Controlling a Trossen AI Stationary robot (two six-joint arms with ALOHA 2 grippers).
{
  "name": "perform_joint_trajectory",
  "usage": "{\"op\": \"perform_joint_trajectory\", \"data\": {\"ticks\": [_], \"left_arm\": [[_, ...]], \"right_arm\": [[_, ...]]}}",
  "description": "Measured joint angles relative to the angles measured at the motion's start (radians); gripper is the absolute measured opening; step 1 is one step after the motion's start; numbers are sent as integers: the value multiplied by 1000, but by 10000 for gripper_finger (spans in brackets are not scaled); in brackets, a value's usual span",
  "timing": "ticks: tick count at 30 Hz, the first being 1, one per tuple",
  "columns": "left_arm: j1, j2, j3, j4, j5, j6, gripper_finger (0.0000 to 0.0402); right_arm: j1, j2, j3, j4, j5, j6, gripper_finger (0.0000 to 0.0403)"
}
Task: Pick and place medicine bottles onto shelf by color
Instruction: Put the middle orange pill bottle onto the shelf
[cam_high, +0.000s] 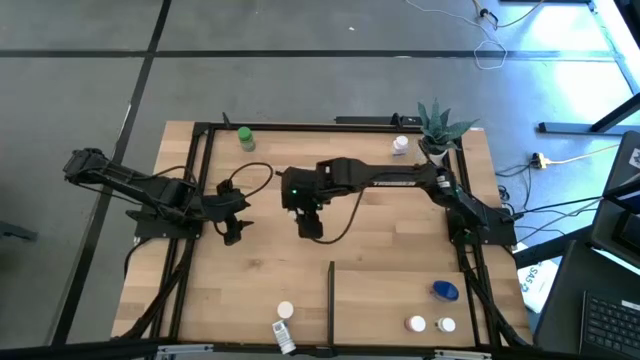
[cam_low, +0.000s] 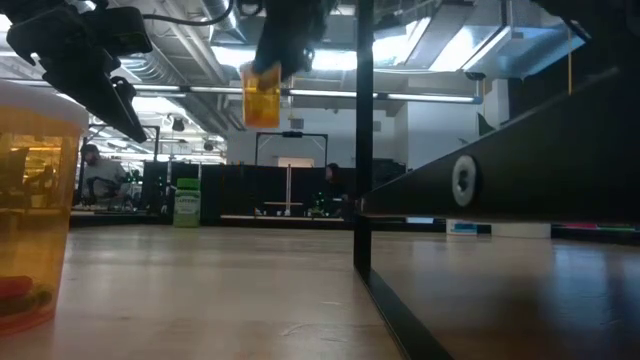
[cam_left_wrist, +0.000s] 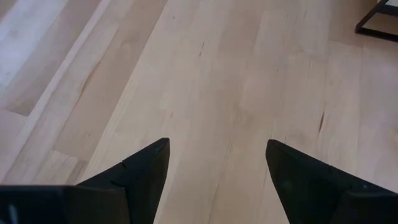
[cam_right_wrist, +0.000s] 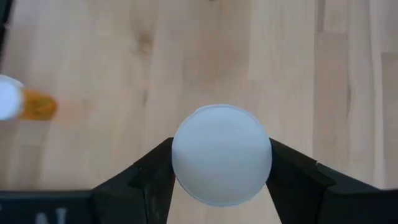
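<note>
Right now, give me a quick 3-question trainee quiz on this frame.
1. True or false: the right end effector is shut on a white-capped orange bottle lifted off the table.
2. What is between the left end effector fingers? A) a blue bottle B) nothing C) the plant
3. Fill in: in the high view, the green bottle stands near the table's far ____ corner.

Key: 1 true; 2 B; 3 left.
</note>
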Motion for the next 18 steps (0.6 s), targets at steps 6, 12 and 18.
{"op": "perform_joint_trajectory", "data": {"ticks": [6,12,18], "left_arm": [[0,0,0,0,0,-1,261],[0,0,0,100,1,16,261],[0,-19,0,318,72,141,261]], "right_arm": [[35,-83,0,-58,99,56,218],[57,-142,0,-190,163,162,219],[83,-189,0,-343,237,266,219]]}}
